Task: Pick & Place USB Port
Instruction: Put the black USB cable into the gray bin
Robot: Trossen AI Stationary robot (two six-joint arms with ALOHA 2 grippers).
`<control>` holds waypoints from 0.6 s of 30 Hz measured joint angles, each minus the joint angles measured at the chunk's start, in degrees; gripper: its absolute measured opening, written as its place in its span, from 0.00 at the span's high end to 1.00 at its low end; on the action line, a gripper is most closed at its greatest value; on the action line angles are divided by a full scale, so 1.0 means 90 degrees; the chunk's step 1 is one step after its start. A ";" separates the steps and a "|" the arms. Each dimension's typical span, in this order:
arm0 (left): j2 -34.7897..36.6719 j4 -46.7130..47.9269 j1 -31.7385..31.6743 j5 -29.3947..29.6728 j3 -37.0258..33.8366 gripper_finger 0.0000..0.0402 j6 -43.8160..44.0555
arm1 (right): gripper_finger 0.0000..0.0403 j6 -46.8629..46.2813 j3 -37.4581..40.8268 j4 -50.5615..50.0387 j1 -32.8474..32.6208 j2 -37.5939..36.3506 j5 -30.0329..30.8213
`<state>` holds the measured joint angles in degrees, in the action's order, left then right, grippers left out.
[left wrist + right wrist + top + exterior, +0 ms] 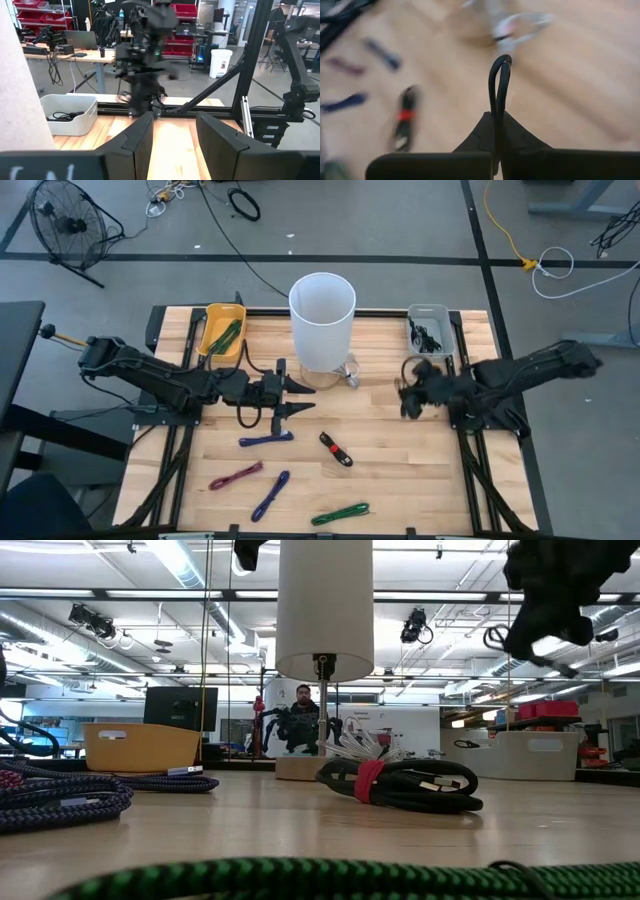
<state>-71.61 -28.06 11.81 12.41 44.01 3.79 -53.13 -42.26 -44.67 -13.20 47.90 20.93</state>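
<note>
My right gripper (408, 398) hovers over the table's right half, below the grey bin (430, 330), shut on a thin black cable (500, 85). In the low view it hangs high above the table (548, 600). My left gripper (300, 395) is open and level just in front of the white cylinder (322, 320), fingers pointing toward the table's right, touching nothing. A black coiled cable with a red tie (337, 448) lies flat on the wood between the arms. A white cable (348, 372) lies at the cylinder's base. My right gripper pinches the black cable between its two shut fingers. A narrow folded loop (499, 75) sticks out past the fingertips. The cable is lifted clear of the table, and a small loop (495, 637) hangs beside the gripper in the low view.
A yellow bin (222, 330) at the far left holds a green cable. The grey bin holds black cables. Loose on the near half lie blue cables (265, 440) (270, 495), a magenta one (235, 476) and a green one (340, 513). Bare wood lies near the right edge.
</note>
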 joint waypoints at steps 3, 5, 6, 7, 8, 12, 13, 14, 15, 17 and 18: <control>0.0000 -0.0062 -0.0002 0.0002 0.0000 0.61 0.0000 | 1.00 0.0246 0.0000 -0.0460 0.0705 -0.0189 0.0320; 0.0000 -0.0089 0.0000 0.0002 0.0000 0.61 -0.0002 | 1.00 0.0524 0.0000 -0.0649 0.1227 -0.0269 0.0578; 0.0000 -0.0098 0.0001 0.0002 0.0000 0.61 -0.0002 | 1.00 0.0686 0.0000 -0.0692 0.1510 -0.0289 0.0628; 0.0000 -0.0114 0.0000 0.0002 0.0000 0.61 -0.0005 | 1.00 0.0870 0.0000 -0.0694 0.1799 -0.0291 0.0646; 0.0000 -0.0128 -0.0002 0.0002 0.0000 0.61 -0.0003 | 1.00 0.1039 0.0000 -0.0685 0.2078 -0.0286 0.0704; 0.0000 -0.0130 0.0001 0.0002 0.0000 0.61 -0.0002 | 1.00 0.1704 0.0000 -0.0640 0.3234 -0.0255 0.1018; 0.0000 -0.0131 0.0001 0.0002 0.0000 0.61 0.0000 | 1.00 0.1892 0.0000 -0.0607 0.3533 -0.0244 0.1034; 0.0000 -0.0131 -0.0001 0.0002 0.0000 0.61 0.0001 | 1.00 0.2064 0.0000 -0.0564 0.3810 -0.0244 0.1029; 0.0000 -0.0131 -0.0002 0.0002 0.0000 0.61 0.0000 | 1.00 0.2262 0.0000 -0.0499 0.4092 -0.0238 0.1012; 0.0000 -0.0130 0.0001 0.0002 0.0000 0.61 0.0000 | 1.00 0.2600 0.0000 -0.0343 0.4653 -0.0221 0.0913; 0.0000 -0.0132 0.0001 0.0002 0.0000 0.61 0.0002 | 1.00 0.2752 0.0000 -0.0266 0.4912 -0.0204 0.0845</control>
<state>-71.61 -29.25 11.81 12.43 44.01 3.81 -28.36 -42.26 -47.07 31.00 46.06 28.53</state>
